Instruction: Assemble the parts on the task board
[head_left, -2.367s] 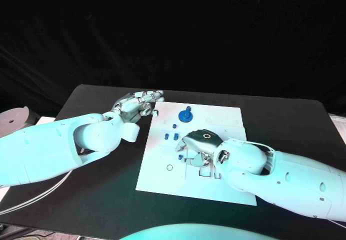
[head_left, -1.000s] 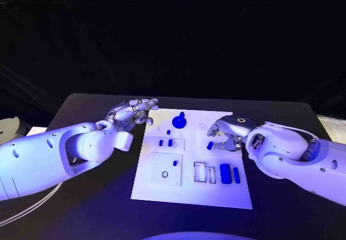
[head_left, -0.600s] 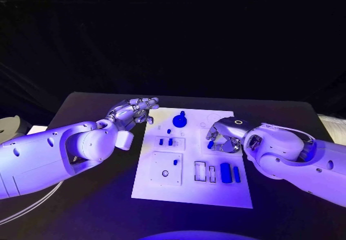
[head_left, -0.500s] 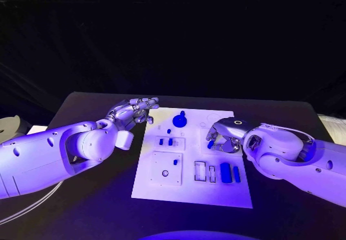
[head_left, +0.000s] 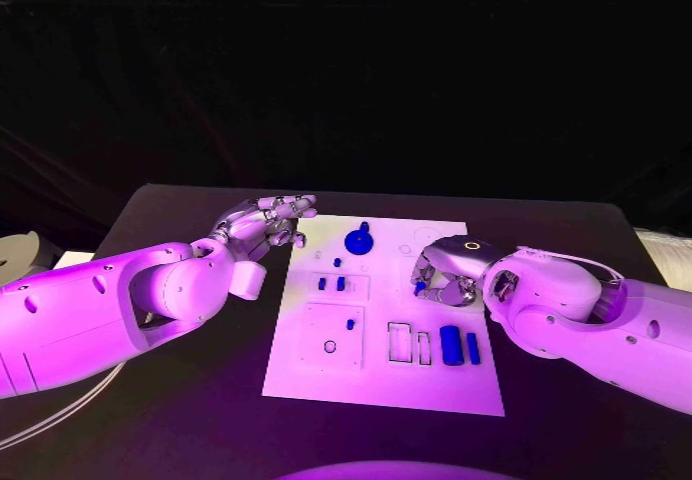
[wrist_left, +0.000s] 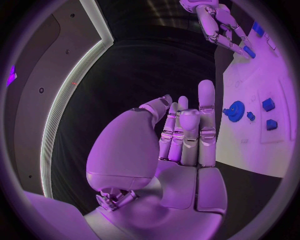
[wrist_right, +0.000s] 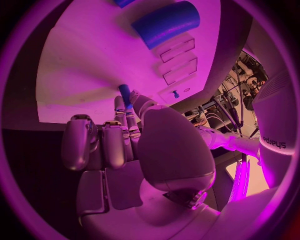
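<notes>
The right hand (head_left: 444, 272) is pinching a small blue peg (wrist_right: 125, 95) over the task board (head_left: 378, 385) — several parts (head_left: 451, 344) are sitting seated, others waiting — the left hand (head_left: 268, 222) is hovering empty, fingers apart, beside the board

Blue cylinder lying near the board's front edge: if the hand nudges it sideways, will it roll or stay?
The blue cylinder lies on its side on the task board, so a sideways nudge would probably roll it. It looks like rigid, smooth plastic, so likely stiff, light and a bit slippery. The thinner blue bar close beside it might stop it on that side.
</notes>
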